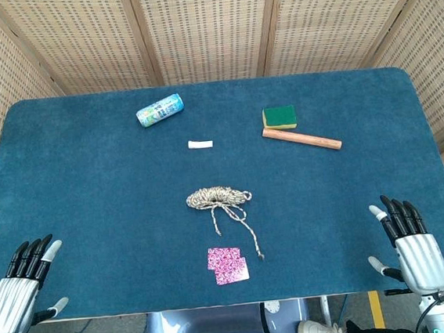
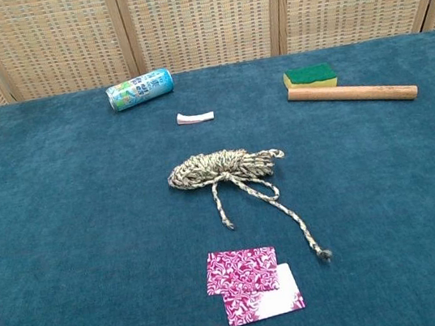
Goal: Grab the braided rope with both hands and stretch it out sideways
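The braided rope (image 1: 216, 198) lies bundled in a beige-and-dark coil at the middle of the blue table, with two loose tails trailing toward the front; the chest view shows the same rope (image 2: 220, 167). My left hand (image 1: 21, 283) rests at the front left corner, fingers apart and holding nothing. At the front right edge my right hand (image 1: 406, 245) is likewise spread with nothing in it. Both hands are far from the rope and show only in the head view.
Two pink patterned cards (image 1: 227, 264) lie just in front of the rope tails. Further back are a blue can (image 1: 159, 110) on its side, a small white piece (image 1: 200, 144), a green-and-yellow sponge (image 1: 279, 117) and a wooden stick (image 1: 301, 138). Wicker screens stand behind the table.
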Controlling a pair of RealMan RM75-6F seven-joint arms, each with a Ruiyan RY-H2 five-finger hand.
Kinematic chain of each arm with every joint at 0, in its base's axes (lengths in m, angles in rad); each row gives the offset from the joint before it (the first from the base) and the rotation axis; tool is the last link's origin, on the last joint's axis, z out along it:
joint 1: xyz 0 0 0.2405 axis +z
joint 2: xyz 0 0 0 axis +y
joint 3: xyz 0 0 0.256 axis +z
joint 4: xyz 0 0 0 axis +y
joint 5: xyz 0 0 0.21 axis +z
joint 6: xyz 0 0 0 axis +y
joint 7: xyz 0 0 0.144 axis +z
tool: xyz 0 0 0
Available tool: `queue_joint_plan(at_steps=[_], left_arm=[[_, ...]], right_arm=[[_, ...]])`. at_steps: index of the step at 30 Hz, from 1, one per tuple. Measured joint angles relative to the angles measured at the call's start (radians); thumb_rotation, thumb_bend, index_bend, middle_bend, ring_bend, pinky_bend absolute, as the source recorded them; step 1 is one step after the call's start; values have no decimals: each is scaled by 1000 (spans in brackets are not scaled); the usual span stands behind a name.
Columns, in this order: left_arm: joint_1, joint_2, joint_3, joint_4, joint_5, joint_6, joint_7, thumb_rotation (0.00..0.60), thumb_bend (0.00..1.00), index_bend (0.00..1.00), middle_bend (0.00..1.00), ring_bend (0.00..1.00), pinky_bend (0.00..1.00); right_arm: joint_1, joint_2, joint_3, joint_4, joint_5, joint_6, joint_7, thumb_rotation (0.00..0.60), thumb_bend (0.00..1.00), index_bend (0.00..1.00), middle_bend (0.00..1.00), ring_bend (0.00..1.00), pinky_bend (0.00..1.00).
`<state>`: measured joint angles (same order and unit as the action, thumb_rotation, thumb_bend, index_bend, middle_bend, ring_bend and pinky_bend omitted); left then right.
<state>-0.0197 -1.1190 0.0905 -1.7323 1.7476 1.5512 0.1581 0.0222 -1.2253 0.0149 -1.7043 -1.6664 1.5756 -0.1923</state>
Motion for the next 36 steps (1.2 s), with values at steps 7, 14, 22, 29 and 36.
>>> queue_joint_plan(at_steps=[7,14,22,29,36], left_arm=[[-2,-1,-1,0,-4,-7,3,600,0,0,0,0,0],[-3,-5,0,-4,1,-10,16,600,0,0,0,0,0],[-9,-17,-2,-18,-6,-32,54,600,0,0,0,0,0],[-18,-27,-8,-22,-24,-55,77,600,0,0,0,0,0],[-31,-33,-17,-25,-57,-87,90,600,0,0,0,0,0]], right_arm=[[4,-3,0,4,7,-13,-1,600,0,117,0,0,0],[28,-3,-8,3,-10,-53,1,600,0,165,0,0,0],[153,2,-18,24,-56,-239,53,600,0,293,0,0,0],[319,-31,-1,29,-105,-428,8,600,111,353,0,0,0],[453,-95,39,17,-62,-621,-59,600,201,410,0,0,0]])
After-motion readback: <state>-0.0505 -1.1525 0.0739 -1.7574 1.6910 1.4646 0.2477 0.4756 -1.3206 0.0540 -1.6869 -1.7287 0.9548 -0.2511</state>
